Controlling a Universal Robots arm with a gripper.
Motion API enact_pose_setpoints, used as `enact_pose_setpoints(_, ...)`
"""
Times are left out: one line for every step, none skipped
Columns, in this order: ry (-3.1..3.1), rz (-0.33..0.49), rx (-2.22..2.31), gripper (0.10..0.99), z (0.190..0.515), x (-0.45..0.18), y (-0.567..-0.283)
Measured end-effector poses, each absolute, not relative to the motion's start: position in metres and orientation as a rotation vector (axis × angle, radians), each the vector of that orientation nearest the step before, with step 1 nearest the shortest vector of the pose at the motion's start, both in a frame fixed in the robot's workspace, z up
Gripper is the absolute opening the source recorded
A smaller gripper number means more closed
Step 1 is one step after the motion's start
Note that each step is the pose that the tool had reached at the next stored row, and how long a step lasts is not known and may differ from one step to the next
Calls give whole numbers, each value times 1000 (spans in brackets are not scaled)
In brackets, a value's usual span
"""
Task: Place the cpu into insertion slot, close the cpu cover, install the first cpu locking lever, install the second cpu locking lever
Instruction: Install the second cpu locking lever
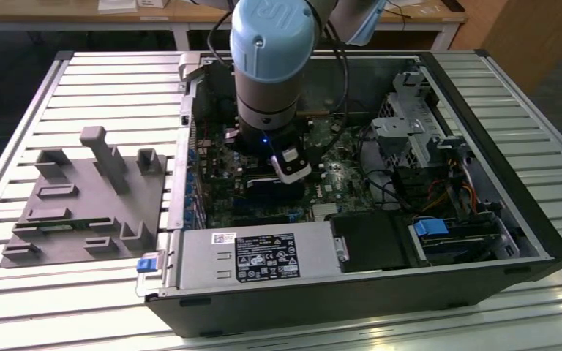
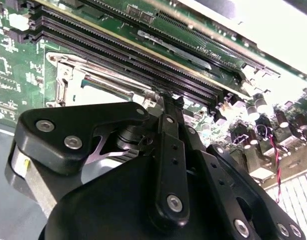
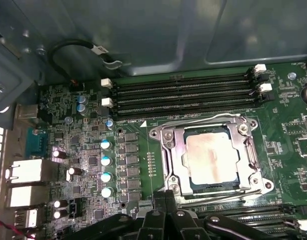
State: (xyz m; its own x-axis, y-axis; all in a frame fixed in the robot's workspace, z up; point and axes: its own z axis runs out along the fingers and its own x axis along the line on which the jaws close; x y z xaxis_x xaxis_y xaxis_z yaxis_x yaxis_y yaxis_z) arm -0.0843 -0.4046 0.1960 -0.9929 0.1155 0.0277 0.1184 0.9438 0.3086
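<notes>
Whole setup sits on a pale slatted metal table (image 1: 535,124) that catches a lot of bright light. Behind it there's a wooden desk (image 1: 193,16), with dark floor (image 1: 17,40) underneath.

Cpu (image 3: 210,159): flat square chip, silvery top with pale glare, seated flat in the slot (image 3: 209,192), edges square to it. Slot: square dark socket, only a thin dark border visible around the chip, on green board just beside the long black memory slots. Cover (image 3: 169,156): thin silvery metal frame with big square opening, lying down flat over the slot, framing the chip, top showing through the opening. In the second wrist view a corner of the cover (image 2: 68,80) shows.
</notes>
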Motion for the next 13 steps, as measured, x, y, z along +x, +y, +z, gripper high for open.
enact_pose_setpoints(-3088,-491,-186,102,198,-84,-405)
enact_pose_setpoints(-3088,-491,-186,102,199,-84,-405)
enact_pose_setpoints(-3088,-491,-186,102,201,-84,-405)
enact_pose_setpoints(-3088,-491,-186,102,202,-84,-405)
enact_pose_setpoints(-3088,-491,-186,102,203,-84,-405)
enact_pose_setpoints(-3088,-491,-186,102,203,-84,-405)
enact_pose_setpoints(-3088,-492,-186,102,203,-83,-405)
enact_pose_setpoints(-3088,-491,-186,102,203,-82,-405)
enact_pose_setpoints(-3088,-491,-186,102,203,-79,-405)
enact_pose_setpoints(-3087,-491,-186,102,203,-77,-405)
enact_pose_setpoints(-3087,-491,-186,102,203,-75,-405)
enact_pose_setpoints(-3086,-491,-186,102,203,-72,-405)
enact_pose_setpoints(-3086,-490,-186,102,203,-70,-405)
